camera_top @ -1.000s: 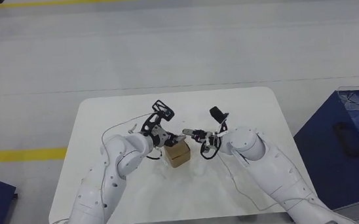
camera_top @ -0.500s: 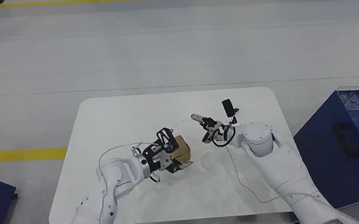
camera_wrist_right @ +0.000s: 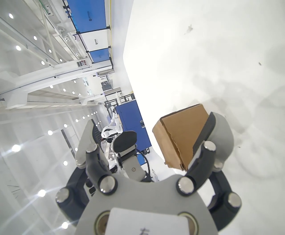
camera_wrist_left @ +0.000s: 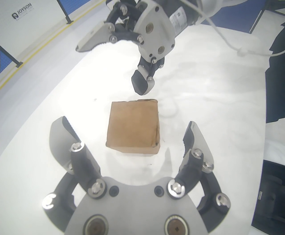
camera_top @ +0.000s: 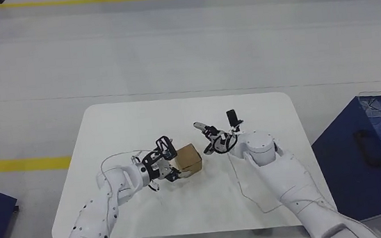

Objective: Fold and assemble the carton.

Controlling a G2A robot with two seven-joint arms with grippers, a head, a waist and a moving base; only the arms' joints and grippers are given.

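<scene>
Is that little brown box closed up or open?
Closed, by what shows: the carton stands on the table as a full box, top face flat, no flap sticking up.

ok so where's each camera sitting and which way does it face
Top view: overhead, facing down at the table; left end effector and right end effector show.
Left wrist view: on the left wrist, facing along its open end effector to the carton; the right one is beyond.
Right wrist view: on the right wrist, facing past its own fingers to the hall.
Shared: all three show the carton.
</scene>
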